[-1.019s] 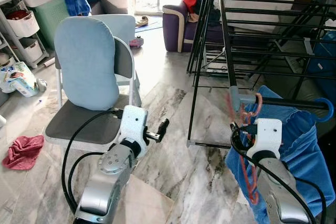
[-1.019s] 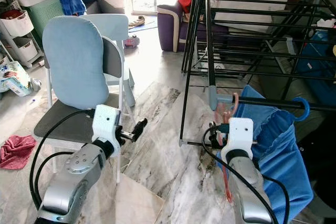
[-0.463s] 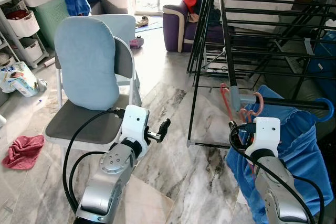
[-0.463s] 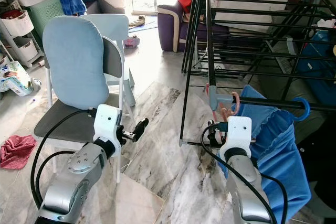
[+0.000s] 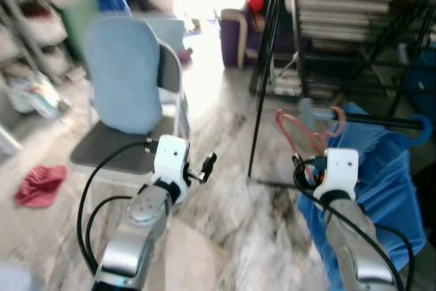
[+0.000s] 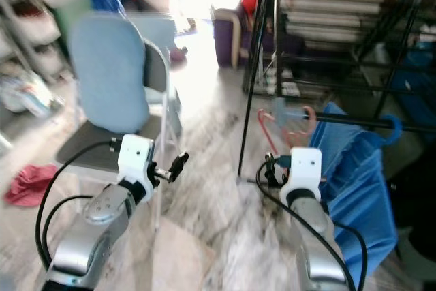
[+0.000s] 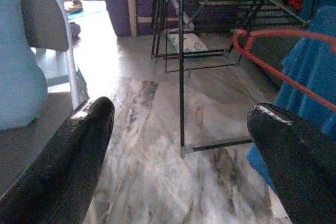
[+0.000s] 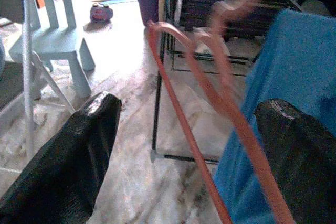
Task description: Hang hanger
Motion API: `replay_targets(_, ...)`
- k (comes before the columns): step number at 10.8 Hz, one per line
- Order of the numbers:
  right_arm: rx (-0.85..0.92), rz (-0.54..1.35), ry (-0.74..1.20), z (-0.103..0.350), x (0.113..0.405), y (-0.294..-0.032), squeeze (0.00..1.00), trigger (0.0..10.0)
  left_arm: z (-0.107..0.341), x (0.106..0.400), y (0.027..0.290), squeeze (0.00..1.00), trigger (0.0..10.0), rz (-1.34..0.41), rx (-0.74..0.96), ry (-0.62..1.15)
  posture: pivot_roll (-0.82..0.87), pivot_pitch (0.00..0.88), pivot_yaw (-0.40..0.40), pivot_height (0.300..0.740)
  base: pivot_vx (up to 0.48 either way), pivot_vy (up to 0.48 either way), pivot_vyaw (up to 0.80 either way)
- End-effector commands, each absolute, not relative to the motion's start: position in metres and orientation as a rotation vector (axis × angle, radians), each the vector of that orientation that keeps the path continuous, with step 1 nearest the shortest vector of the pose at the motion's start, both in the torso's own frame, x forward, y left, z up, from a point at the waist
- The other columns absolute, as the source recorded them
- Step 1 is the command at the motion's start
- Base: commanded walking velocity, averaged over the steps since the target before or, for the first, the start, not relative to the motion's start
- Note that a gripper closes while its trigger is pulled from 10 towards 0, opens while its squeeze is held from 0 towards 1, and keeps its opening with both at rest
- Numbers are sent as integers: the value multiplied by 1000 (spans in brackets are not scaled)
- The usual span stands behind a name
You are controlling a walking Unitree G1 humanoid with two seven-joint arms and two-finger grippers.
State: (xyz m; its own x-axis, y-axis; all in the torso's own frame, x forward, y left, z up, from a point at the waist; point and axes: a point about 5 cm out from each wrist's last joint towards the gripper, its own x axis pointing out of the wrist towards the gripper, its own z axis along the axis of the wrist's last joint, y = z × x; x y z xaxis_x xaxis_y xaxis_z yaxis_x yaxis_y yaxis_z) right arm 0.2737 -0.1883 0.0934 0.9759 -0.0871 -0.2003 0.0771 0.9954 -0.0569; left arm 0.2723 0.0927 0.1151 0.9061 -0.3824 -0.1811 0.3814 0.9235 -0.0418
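A red-pink hanger [image 5: 294, 131] sits at the grey joint of the black drying rack's [image 5: 293, 46] low rail, its hook by the joint and one arm sticking out to the left; it is blurred. A blue towel [image 5: 385, 175] hangs from that rail on a blue hanger. My right gripper [image 8: 189, 106] is just below the rail and open, and the hanger [image 8: 181, 129] runs through the wide gap between its fingers. Whether it touches them I cannot tell. My left gripper [image 7: 181, 109] is open and holds nothing, out over the marble floor beside the chair.
A grey chair with a light blue cushion [image 5: 122, 76] stands to the left, close to my left arm. A red cloth [image 5: 39, 185] lies on the floor by it. A purple sofa [image 5: 238, 28] and a small blue chair [image 8: 58, 19] stand further back.
The head views have shifted and gone blurred, so the camera has moved. The hanger has swung up and left from beside my right wrist. Both grippers stay open.
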Motion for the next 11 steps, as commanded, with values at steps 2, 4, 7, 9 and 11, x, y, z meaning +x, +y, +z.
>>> replay_targets(2, -57, -83, 201, 94, 276, -190, 1000, 10000, 116, 274, 92, 0, 10000, -397, 7, 178, -64, 0, -31, 740, -292, 0, 0)
replay_targets(4, -40, -75, 195, 101, 284, -196, 1000, 10000, 117, 275, 105, 0, 10000, -390, 25, 178, -61, 0, -11, 740, -289, 0, 0)
replay_targets(7, -43, 126, 191, 107, 289, -181, 0, 10000, 105, 269, 136, 0, 10000, -395, 85, 221, -61, 0, 39, 740, -287, 0, 0)
replay_targets(9, -44, 187, 140, 115, 297, -162, 0, 10000, 92, 258, 147, 0, 10000, -296, 27, 249, -64, 0, 36, 740, -53, 0, 0)
replay_targets(11, -20, 239, 103, 116, 292, -149, 0, 10000, 85, 240, 153, 0, 10000, -341, 93, 258, -29, 0, -29, 740, -358, 0, 0)
